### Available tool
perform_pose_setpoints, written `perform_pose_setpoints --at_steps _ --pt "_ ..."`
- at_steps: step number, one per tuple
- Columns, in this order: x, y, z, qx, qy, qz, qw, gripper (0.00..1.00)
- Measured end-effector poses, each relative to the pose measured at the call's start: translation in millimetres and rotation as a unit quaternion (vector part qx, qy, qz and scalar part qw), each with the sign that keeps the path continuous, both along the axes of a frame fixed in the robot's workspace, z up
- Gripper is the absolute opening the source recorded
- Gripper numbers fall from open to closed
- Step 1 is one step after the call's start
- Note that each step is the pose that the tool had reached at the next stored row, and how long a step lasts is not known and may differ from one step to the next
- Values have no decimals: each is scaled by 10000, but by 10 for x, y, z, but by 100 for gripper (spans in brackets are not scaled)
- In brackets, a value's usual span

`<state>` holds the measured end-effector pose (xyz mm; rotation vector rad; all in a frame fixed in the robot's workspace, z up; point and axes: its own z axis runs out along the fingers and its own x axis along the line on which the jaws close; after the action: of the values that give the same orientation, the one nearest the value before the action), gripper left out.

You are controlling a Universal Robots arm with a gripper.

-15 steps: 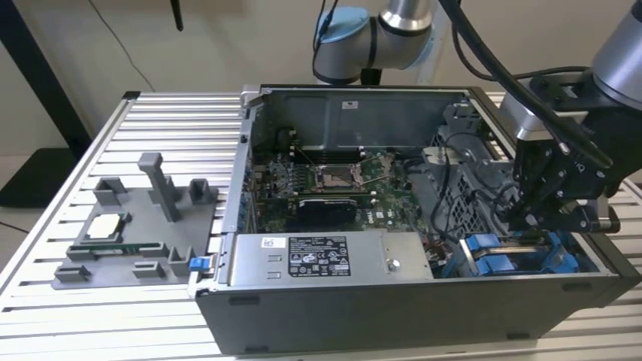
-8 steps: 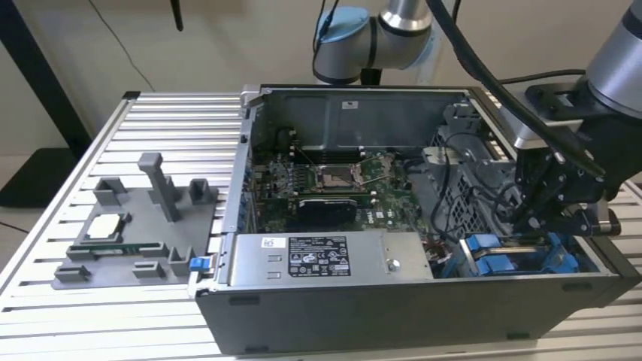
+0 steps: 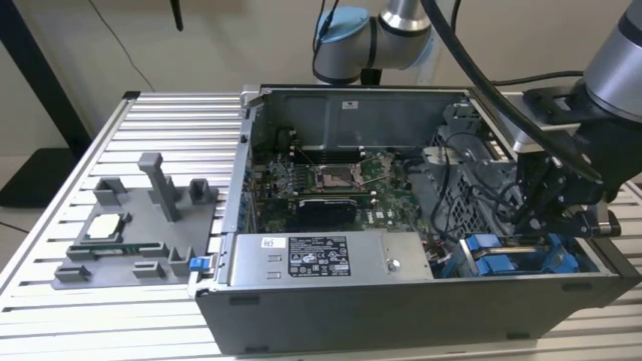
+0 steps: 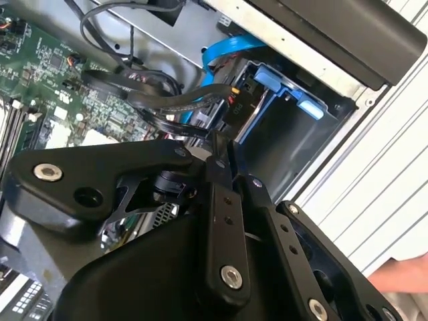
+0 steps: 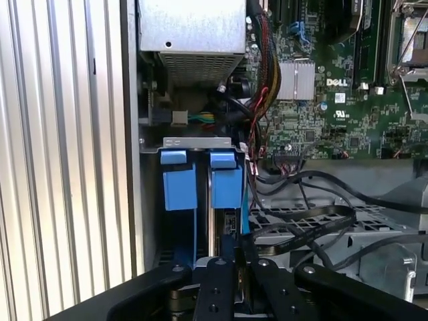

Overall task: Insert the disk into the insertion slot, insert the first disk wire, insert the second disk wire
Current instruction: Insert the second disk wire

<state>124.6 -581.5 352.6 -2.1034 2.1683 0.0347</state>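
The disk (image 5: 226, 186), in its blue carrier, sits inside the insertion slot of the grey metal cage (image 5: 197, 142), beside a second blue carrier (image 5: 179, 187). In the exterior view the blue carriers (image 3: 507, 256) lie at the case's near corner on the exterior view's right. My gripper (image 3: 542, 226) reaches down into that corner. In both wrist views its fingers (image 5: 217, 281) stand close together, and the gripper (image 5: 235, 246) is shut close to a black disk wire connector (image 4: 234, 100) right at the disk's end. The gripper (image 4: 224, 144) tip reaches down to that connector.
The open computer case (image 3: 401, 301) rests on a ribbed aluminium table (image 3: 150, 135). Loose black cables (image 5: 314, 221) and a blue flat cable (image 4: 221, 53) crowd the space between cage and motherboard (image 3: 331, 180). A grey parts fixture (image 3: 131, 233) stands on the exterior view's left. What looks like a hand (image 4: 401, 274) is nearby.
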Motion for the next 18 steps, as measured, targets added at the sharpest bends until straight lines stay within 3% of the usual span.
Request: perform_pose_setpoints --at_steps 5,18 --pt "0 3 -16 -3 -43 0 10000 0" --pt "-3 21 -75 -3 -52 -31 10000 0"
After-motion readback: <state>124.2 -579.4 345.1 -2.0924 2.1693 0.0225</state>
